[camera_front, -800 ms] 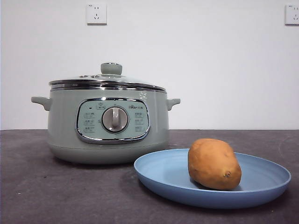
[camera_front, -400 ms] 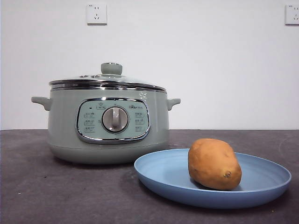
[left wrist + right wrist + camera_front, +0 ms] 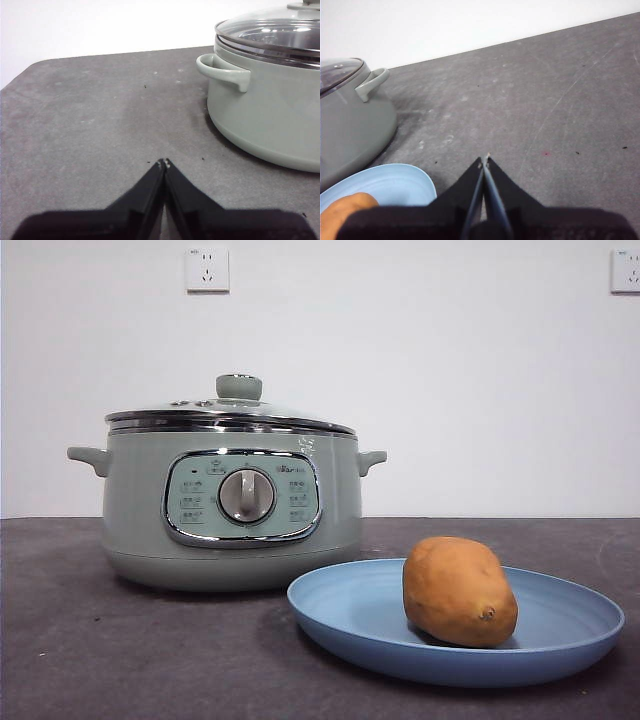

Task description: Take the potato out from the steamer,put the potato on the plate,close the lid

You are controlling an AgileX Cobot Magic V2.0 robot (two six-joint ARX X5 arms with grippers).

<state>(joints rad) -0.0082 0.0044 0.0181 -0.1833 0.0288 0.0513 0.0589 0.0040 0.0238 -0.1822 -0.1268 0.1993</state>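
Resting on the plate (image 3: 340, 615) beside the lidded steamer (image 3: 135, 510), the potato (image 3: 458, 590) is flanked by the right gripper (image 3: 484, 161) and left gripper (image 3: 163, 163), jaws pressed together, empty.

Dark grey table (image 3: 120, 660) — white wall (image 3: 450, 390) behind, two sockets (image 3: 207, 270), perhaps unused.

The left gripper (image 3: 164, 162) is seen low over the grey table (image 3: 90, 115), its two black jaws pressed together tip to tip — nothing is held between them. At about two o'clock from the tips, well apart, the steamer (image 3: 265, 115) is set on the table, one side handle (image 3: 222, 72) turned toward the gripper. The lid (image 3: 272, 32) is seated on its rim — glass, chrome-edged.
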